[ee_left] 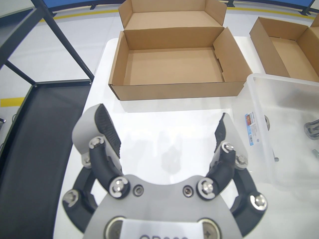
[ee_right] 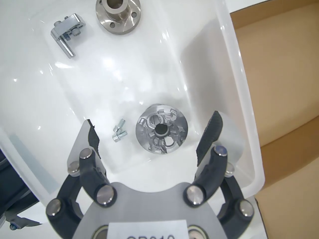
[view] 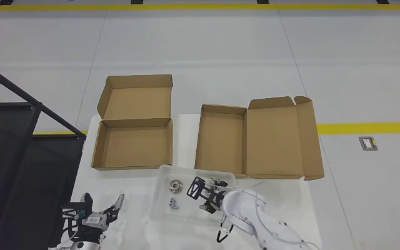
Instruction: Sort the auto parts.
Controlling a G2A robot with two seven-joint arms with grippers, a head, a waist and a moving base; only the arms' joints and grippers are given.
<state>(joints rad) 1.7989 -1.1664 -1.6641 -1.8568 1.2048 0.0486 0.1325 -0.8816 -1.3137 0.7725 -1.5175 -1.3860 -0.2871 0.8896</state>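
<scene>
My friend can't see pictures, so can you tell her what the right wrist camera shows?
The right gripper hangs open over a clear plastic bin, a round slotted hub just below it. Two bolts lie beside the hub; a flanged bushing and a bracket lie farther off. A cardboard box stands beside the bin.
</scene>
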